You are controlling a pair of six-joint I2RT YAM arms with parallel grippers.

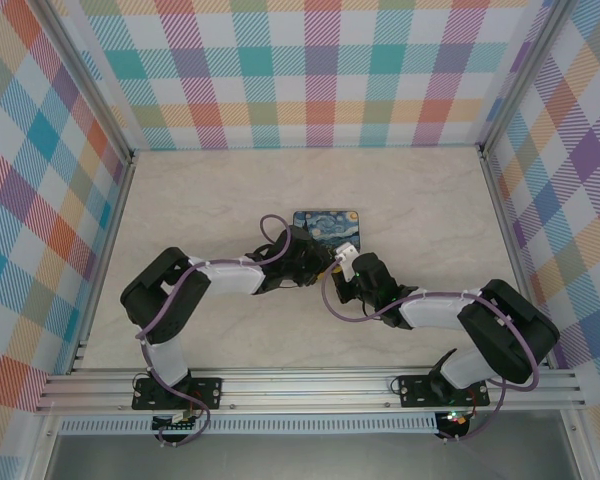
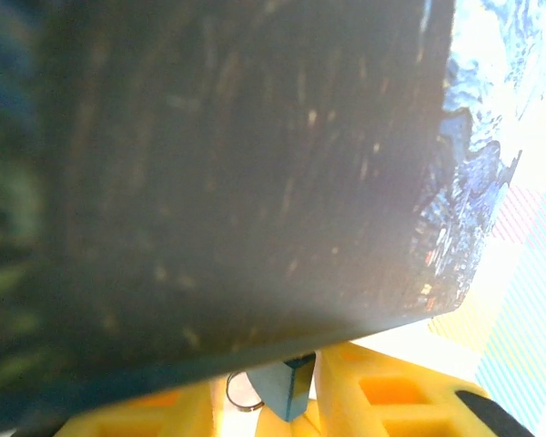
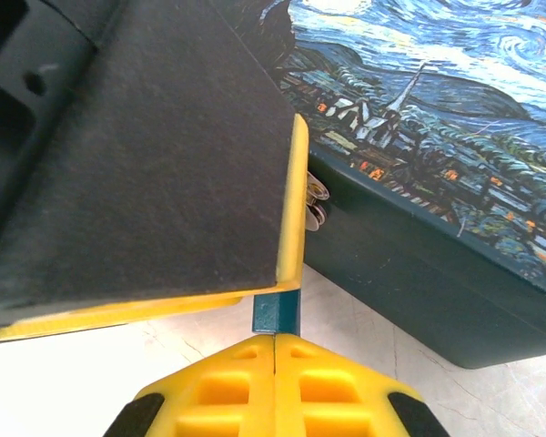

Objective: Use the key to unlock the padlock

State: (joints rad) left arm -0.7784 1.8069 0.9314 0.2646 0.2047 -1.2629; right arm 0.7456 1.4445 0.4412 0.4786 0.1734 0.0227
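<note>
Right claw point(image 3: 273, 350) clenched on what looks like the key — likely holding it beside box point(image 3: 455, 182) for unlocking; left claw point(image 2: 264, 411) straddles it — grip unclear.

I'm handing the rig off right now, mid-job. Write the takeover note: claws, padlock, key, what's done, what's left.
Right claw: shut on what looks like the key, just in front of the box.
Left claw: jaws part open on either side of it, no firm grip visible.
Key: most likely the teal piece in the right claw. A thin ring sits beside it in the left wrist view.
Done: key gripped, most likely. Whether the padlock is unlocked, I cannot tell.
Left: probably insert the key, turn it, free the shackle.
</note>
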